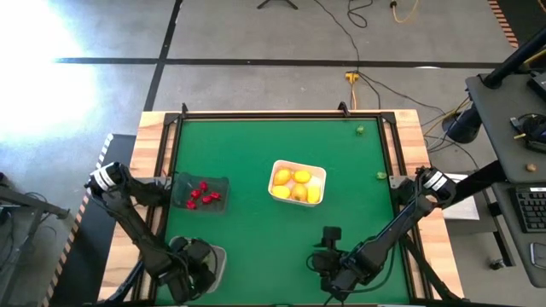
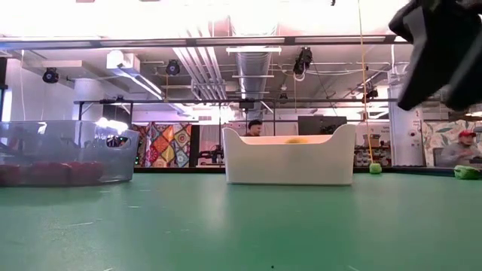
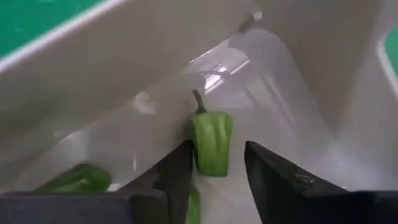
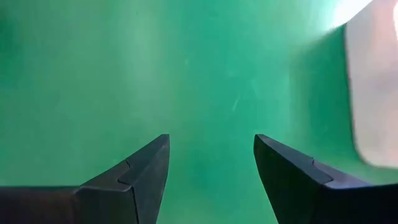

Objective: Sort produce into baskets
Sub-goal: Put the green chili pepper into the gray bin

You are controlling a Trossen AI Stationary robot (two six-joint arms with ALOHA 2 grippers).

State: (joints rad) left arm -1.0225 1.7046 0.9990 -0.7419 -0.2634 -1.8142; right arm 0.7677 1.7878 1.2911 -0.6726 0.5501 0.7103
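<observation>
The left claw [image 3: 214,168] is poised inside the grey-white tub [image 3: 298,93], parted around a green pepper [image 3: 211,142] that is seemingly just let go. The right claw [image 4: 211,168] is held spread and empty above the table [image 1: 256,153]. If brushed during withdrawal, the pepper could be dragged out.

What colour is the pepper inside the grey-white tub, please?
Green pepper, clearest in the left wrist view.

Between the matt dark left gripper [image 3: 214,171] jaws, a glossy green pepper [image 3: 212,142] lies in the smooth grey-white plastic basket [image 3: 292,81]; matt green felt-like table [image 1: 256,153], wood-edged
</observation>
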